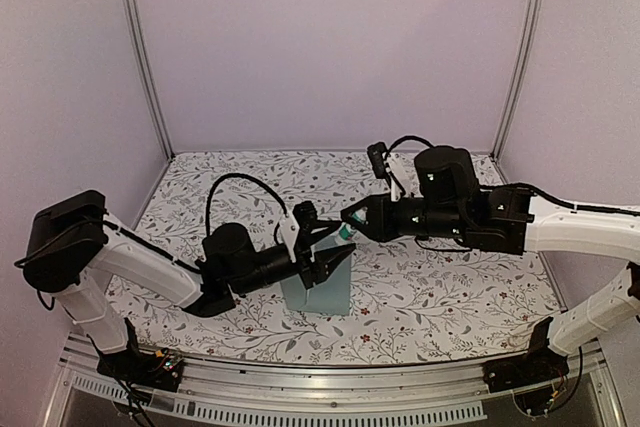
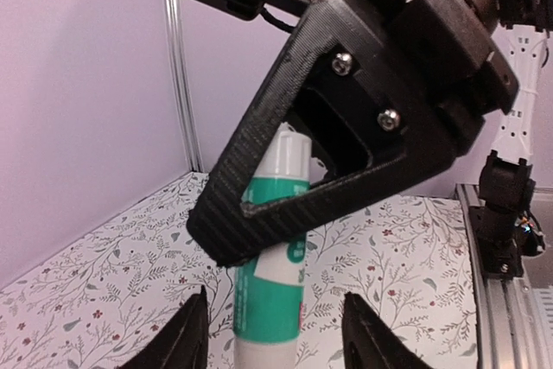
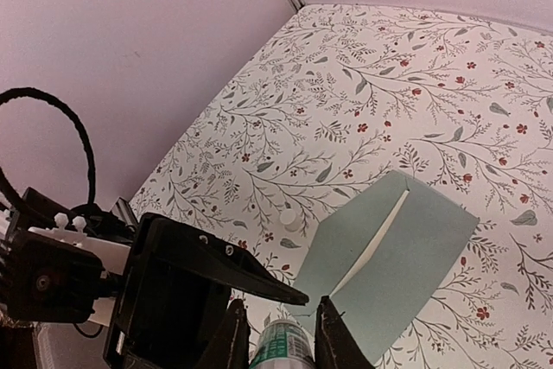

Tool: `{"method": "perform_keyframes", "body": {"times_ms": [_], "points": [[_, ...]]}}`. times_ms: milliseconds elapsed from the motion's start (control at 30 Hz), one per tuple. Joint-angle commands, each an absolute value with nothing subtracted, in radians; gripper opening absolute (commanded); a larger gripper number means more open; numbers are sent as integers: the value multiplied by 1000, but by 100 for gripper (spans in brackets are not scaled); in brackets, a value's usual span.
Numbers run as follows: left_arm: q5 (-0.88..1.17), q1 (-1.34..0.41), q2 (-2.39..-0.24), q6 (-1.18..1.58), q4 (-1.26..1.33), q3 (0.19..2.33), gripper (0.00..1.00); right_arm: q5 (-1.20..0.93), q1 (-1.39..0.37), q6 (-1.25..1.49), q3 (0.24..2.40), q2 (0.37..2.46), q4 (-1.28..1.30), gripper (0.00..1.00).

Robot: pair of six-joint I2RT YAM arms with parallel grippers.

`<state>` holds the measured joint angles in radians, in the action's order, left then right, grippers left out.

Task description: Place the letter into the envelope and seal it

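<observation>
My right gripper (image 3: pixel 281 317) is pinched on a glue stick (image 2: pixel 268 317): both fingers press its sides near one end. The stick is white with a green band. It hangs in the air above the envelope (image 3: pixel 415 265), its long axis running from my right gripper down toward the left one.

My left gripper (image 2: pixel 275 300) meets it from the other side with its fingers (image 2: pixel 186 339) spread. The stick's lower end sits between them with a gap on each side, so they touch nothing.

The envelope lies flat on the table (image 3: pixel 389 84), directly under both grippers. From the right wrist its long edges run on a diagonal, from close under that gripper up and away to the right. One panel is raised along a crease that follows the same diagonal, and a whitish strip shows in the opening. I cannot tell whether that strip is the letter or the envelope's own lining.

From above, the left gripper and its wrist cover the envelope's far left corner. The flowered table cover spreads out on every side of the envelope.
</observation>
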<state>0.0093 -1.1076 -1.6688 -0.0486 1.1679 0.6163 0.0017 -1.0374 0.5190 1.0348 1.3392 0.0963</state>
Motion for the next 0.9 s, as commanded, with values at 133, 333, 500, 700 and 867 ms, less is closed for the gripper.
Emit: {"method": "perform_keyframes", "body": {"times_ms": [133,333,500,700,867], "points": [[-49,-1037,-1660,179,1087,486,53,167,-962,497,1111,1390,189,0],[11,-914,-1698,331,871,533,36,175,-911,482,1148,1478,201,0],[228,-777,-1808,375,691,696,20,176,-912,480,1138,1539,166,0],[402,-693,-1969,365,577,875,11,145,-912,471,1086,1580,47,0],[388,-678,-2088,339,441,1003,4,94,-915,473,1068,1642,-46,0]]}}
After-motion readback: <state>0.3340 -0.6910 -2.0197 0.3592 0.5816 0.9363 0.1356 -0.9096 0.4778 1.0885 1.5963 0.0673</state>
